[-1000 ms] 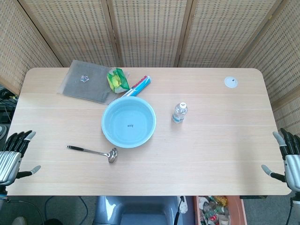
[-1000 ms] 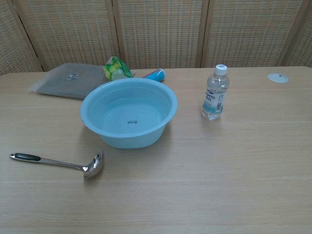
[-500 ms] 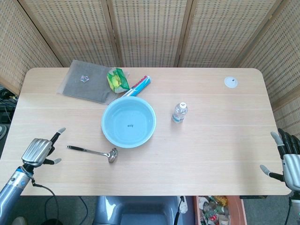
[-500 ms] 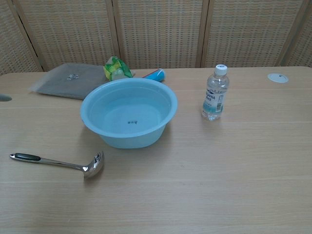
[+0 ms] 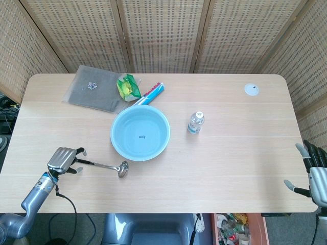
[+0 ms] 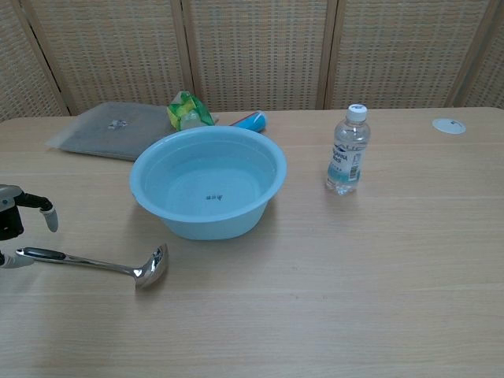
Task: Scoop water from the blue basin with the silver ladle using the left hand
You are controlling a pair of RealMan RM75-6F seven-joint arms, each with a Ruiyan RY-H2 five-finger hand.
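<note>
At the left edge of the table (image 5: 230,168), the left hand (image 5: 62,159) is down at the dark end of the silver ladle's (image 5: 102,165) handle. Its fingers are spread apart, one on each side of the handle in the chest view, and I cannot tell if any of them touches it. From there the ladle lies flat on the wood, with its handle pointing left toward the hand and its bowl on the right, just in front of the blue basin (image 5: 140,132). The basin holds clear water and stands near the ladle bowl but apart from it. Behind it lie a grey mat (image 5: 94,89) and a green packet (image 5: 128,86). Further right stands a small water bottle (image 5: 195,122), upright. At the far right edge, the right hand (image 5: 314,171) stays off the table with its fingers apart, holding nothing.
</note>
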